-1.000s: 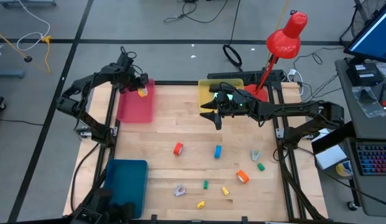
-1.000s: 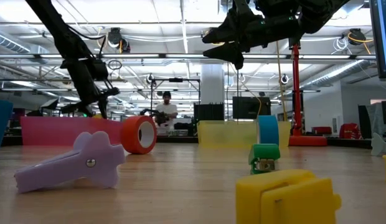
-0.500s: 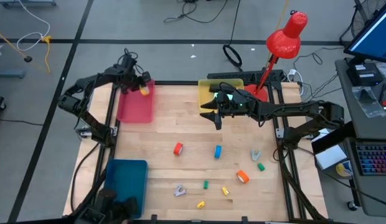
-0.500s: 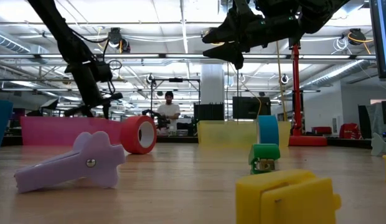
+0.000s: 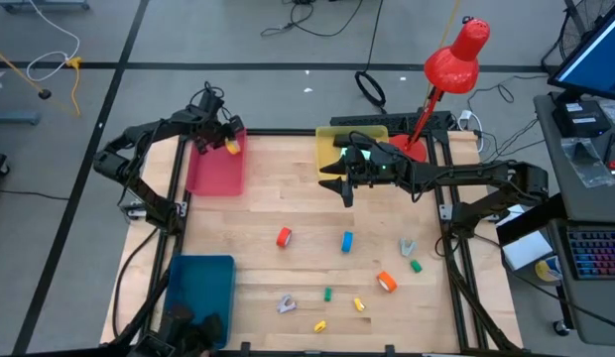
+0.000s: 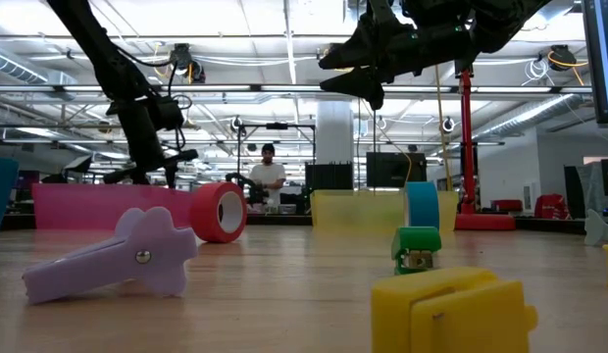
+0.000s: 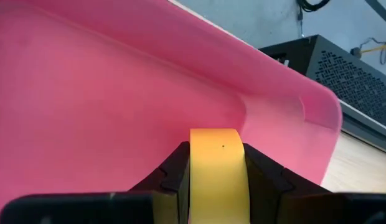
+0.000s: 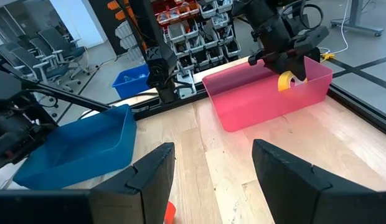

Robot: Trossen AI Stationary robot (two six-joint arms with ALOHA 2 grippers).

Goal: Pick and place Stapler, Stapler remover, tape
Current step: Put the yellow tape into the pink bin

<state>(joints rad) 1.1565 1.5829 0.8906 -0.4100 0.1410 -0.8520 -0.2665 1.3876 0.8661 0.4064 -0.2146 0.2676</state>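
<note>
Nearest the low camera, a yellow block (image 6: 451, 314), a green block (image 6: 416, 247) and a lilac stapler remover (image 6: 113, 255) lie on the wood surface (image 5: 288, 198). Farther in sit the orange tape (image 5: 387, 282), blue tape (image 5: 347, 241) and red tape (image 5: 284, 237), with a grey remover (image 5: 408, 246) beside them. Past these, the right gripper (image 5: 348, 185) hangs above the surface with its fingers (image 8: 149, 177) apart and nothing between them, the yellow bin (image 5: 332, 144) just behind. At the far left, the left gripper (image 5: 225, 142) has its fingers (image 7: 174, 174) clamped on the yellow tape (image 7: 216, 168), held over the pink bin (image 5: 213, 174).
</note>
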